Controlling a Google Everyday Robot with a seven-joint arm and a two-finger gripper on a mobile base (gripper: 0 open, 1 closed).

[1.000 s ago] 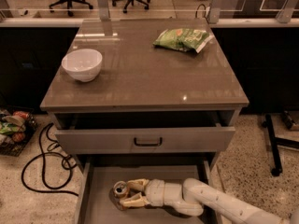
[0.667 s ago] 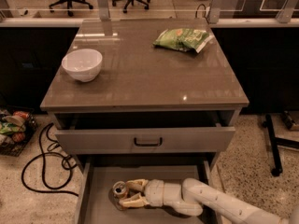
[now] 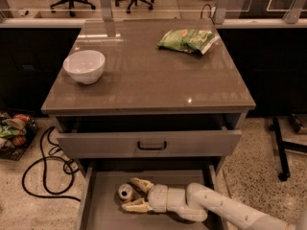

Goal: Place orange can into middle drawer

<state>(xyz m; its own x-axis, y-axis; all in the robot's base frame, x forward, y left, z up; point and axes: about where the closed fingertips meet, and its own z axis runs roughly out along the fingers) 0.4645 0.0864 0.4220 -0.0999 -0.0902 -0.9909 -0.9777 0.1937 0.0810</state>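
In the middle drawer (image 3: 103, 214), on its floor near the left: orange can (image 3: 125, 192) upright between the fingers of the pincer (image 3: 128, 194), spread apart, seemingly not clamping. Judged as the release step. Next: retreat straight back without toppling it.
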